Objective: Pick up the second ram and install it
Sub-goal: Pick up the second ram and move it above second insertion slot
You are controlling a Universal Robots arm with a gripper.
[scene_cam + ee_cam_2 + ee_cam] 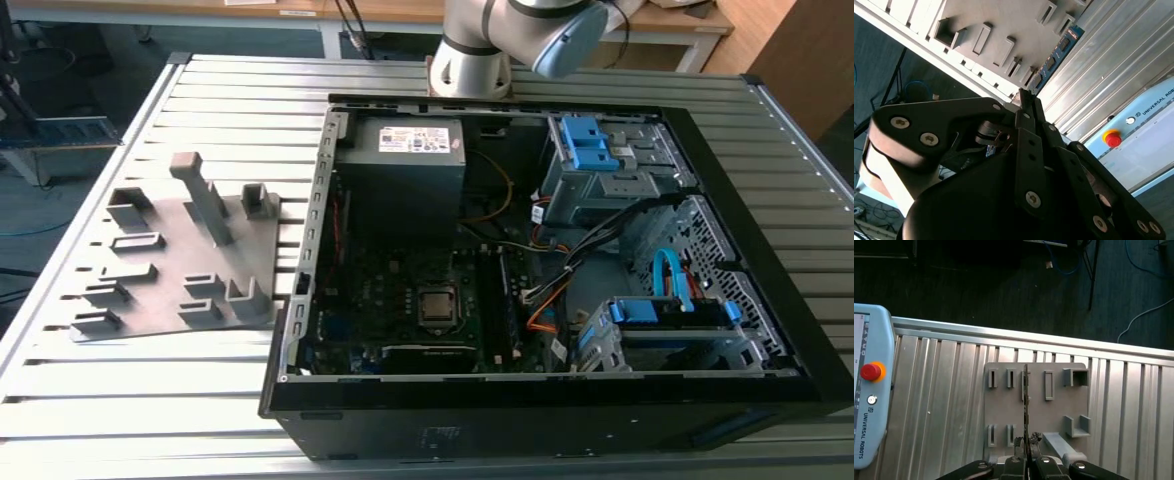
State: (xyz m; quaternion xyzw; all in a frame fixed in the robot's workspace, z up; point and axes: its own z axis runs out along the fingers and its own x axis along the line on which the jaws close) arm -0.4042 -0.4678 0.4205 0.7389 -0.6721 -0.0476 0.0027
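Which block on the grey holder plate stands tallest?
The upright post at the middle of the grey plate in the exterior view. It rises well above the low brackets around it.

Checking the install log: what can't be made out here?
The second ram: faces unseen, edge-on in the first wrist view.
Its held end: hidden inside the gripper in the second wrist view.
Slots on the motherboard: too dark and small in the exterior view.

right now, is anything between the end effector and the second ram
Nothing visible: the end effector is shut on the ram, which sticks out of its grip with the grey plate beyond it.
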